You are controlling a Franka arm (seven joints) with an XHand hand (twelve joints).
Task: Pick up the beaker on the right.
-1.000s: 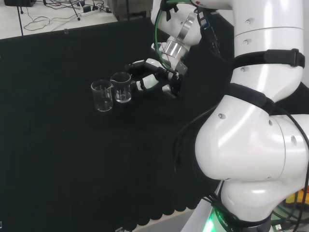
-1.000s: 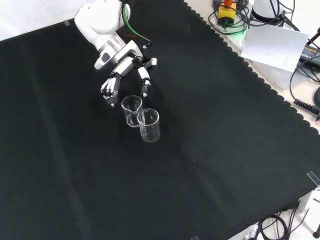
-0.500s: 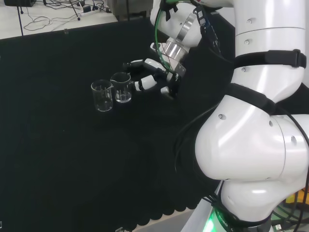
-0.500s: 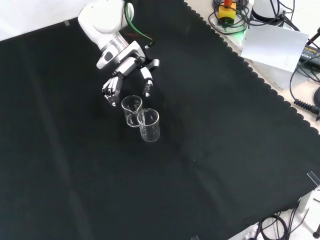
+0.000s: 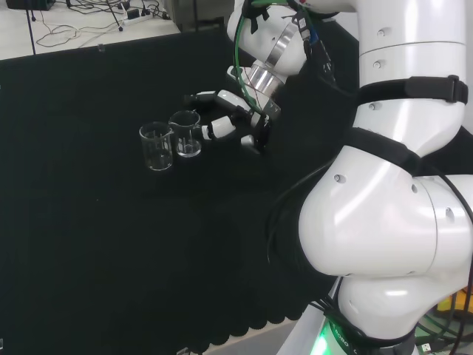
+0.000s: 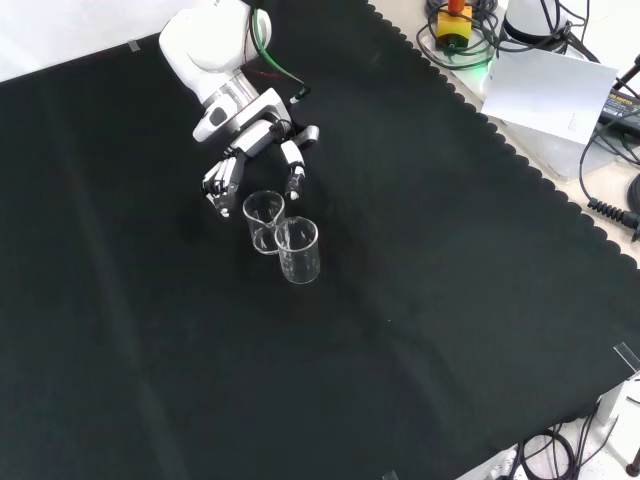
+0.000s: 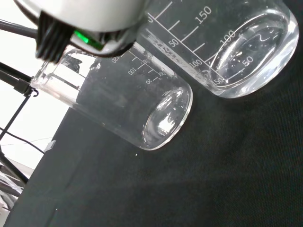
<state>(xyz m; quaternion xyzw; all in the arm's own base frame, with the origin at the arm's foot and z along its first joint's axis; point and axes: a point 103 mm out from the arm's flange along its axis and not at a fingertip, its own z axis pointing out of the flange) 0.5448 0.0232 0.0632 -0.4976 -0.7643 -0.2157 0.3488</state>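
Clear glass marks the two small beakers standing upright and just beside each other on the black cloth of the worktop (image 5: 89,244). In the head view, the right-hand clear glass beaker (image 5: 185,134) stands nearest the black and white hand (image 5: 230,118), and the left-hand clear glass beaker (image 5: 156,146) stands past it. The hand's fingers (image 6: 222,180) are spread apart on either side of the nearer beaker's rim, holding nothing.
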